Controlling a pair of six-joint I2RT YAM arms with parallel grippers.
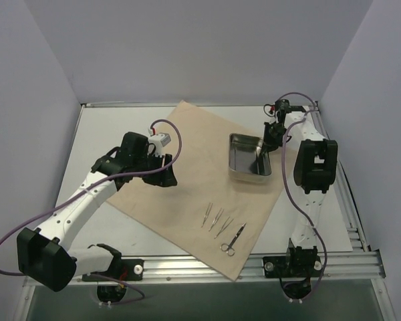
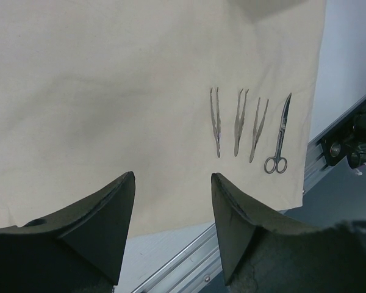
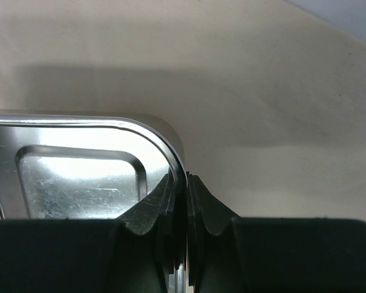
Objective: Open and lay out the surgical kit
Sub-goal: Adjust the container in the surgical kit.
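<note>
The tan wrap sheet [image 1: 187, 167] lies spread open as a large square on the table. The shiny steel tray [image 1: 248, 158] sits on its right part. My right gripper [image 1: 267, 148] is shut on the tray's right rim [image 3: 182, 174], one finger inside and one outside. Three tweezers [image 1: 217, 219] and the scissors [image 1: 232, 241] lie in a row near the sheet's front corner; they also show in the left wrist view, tweezers [image 2: 236, 122] and scissors [image 2: 279, 137]. My left gripper [image 1: 166, 175] is open and empty above the sheet's left part [image 2: 110, 91].
Aluminium rails [image 1: 207, 267] run along the table's near edge and down the right side [image 1: 351, 200]. White walls enclose the table on three sides. The sheet's front corner overhangs the near rail.
</note>
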